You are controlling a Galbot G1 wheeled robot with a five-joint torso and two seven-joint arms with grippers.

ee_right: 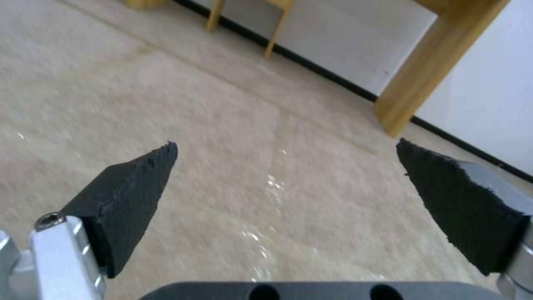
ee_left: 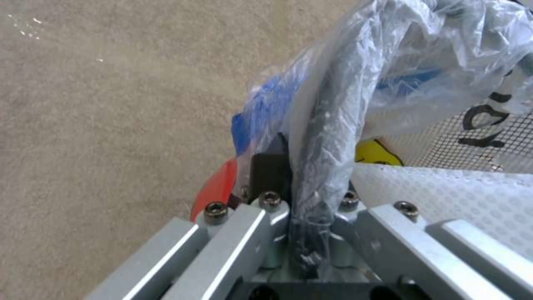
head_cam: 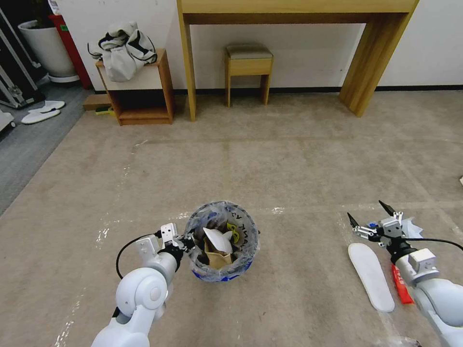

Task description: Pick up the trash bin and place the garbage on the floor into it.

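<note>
the small round white trash bin with a blue band and a clear plastic liner (head_cam: 222, 241) is near the middle of the beige carpeted floor (head_cam: 270, 159), straight ahead of the robot. the left gripper (head_cam: 185, 242) is at the bin's left rim, and in the left wrist view its jaws are closed on the dark rim wrapped in the clear bag (ee_left: 327, 137), so the rim runs up between them. black writing and a yellow mark show on the liner's inner side. inside the bin lie a flat white slipper (head_cam: 218, 239), standing tilted with its toe up, and a crumpled brown paper bag (head_cam: 215, 258) beneath and beside it; the dotted white surface of the slipper (ee_left: 444, 196) sits just inside the rim close to the jaws.

the right gripper (head_cam: 370, 214) hangs to the right of the bin, well apart from it, with its black pointed jaws spread wide and nothing between them; the right wrist view shows bare carpet between the two tips. just below that gripper a second flat white slipper (head_cam: 370, 275) lies on the floor. a red wrapper (head_cam: 401, 285) lies beside the slipper, partly under the right arm, and white-blue crumpled paper (head_cam: 410, 226) sits just behind the gripper.

far off at the left edge, two more white slippers (head_cam: 42, 112) lie on the grey floor strip. a grey-white bundled jacket (head_cam: 123, 47) rests on a low wooden shelf unit (head_cam: 144, 96) by the wall.
</note>
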